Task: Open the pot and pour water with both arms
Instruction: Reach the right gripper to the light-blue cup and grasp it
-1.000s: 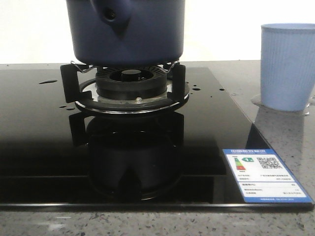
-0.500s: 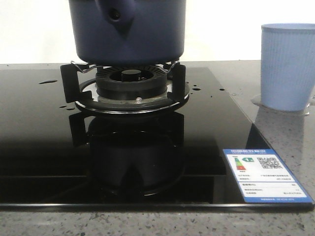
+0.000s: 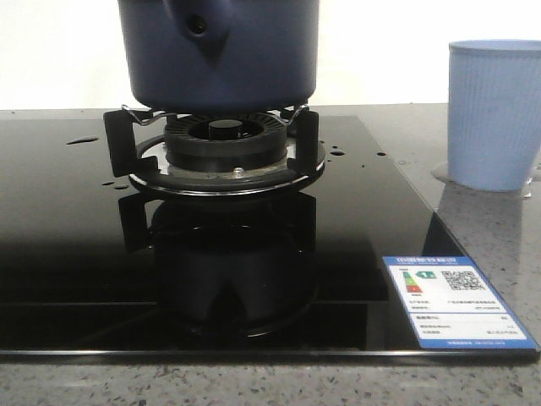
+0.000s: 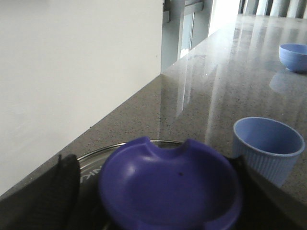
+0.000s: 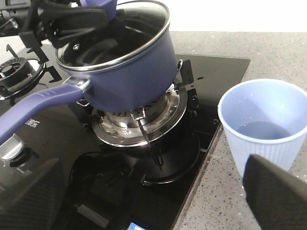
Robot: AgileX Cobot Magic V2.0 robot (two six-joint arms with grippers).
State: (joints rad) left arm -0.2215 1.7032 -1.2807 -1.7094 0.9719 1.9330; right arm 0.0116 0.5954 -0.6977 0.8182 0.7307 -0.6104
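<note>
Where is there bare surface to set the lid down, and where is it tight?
Free: the black glass in front of and left of the burner, and counter beyond the cup. Crowded: the pot on the burner, and the strip between hob edge and cup.

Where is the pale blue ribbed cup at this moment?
In the front view the pale blue ribbed cup stands upright on the grey stone counter, to the right of the black glass hob and the pot.
</note>
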